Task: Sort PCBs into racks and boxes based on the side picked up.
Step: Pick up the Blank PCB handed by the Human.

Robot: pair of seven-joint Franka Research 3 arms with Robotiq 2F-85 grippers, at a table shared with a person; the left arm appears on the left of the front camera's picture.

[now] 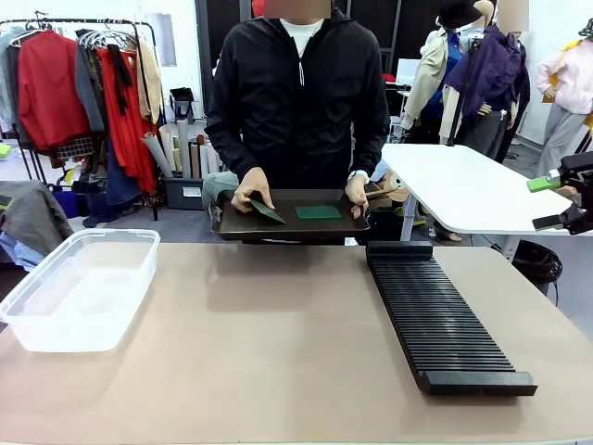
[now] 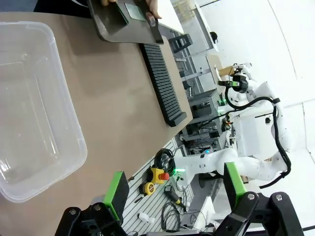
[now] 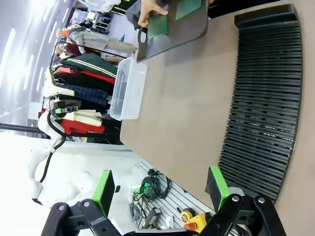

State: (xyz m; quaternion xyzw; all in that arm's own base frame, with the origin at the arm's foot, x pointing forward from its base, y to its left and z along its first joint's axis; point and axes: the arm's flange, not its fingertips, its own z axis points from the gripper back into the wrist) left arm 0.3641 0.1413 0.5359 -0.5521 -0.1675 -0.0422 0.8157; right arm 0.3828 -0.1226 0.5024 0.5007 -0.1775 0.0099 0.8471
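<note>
Two PCBs (image 1: 268,211) (image 1: 319,212), one tray (image 1: 278,233), one rack (image 1: 443,320), one box (image 1: 57,331).

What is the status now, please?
Left claw, right claw open, empty. Two PCBs on person's black tray. Rack, clear tub empty. Path clear.

The right gripper (image 1: 548,202) hangs at the 3 o'clock edge of the front view, its fingers pointing toward 9 o'clock and its jaws spread wide, with nothing between the green pads (image 1: 545,184). The left gripper (image 2: 176,189) rises from 6 o'clock in its wrist view, jaws likewise wide apart and empty.

Black tray (image 1: 289,233) — clothes rail (image 1: 85,22) — cables (image 2: 165,158), perhaps.
</note>
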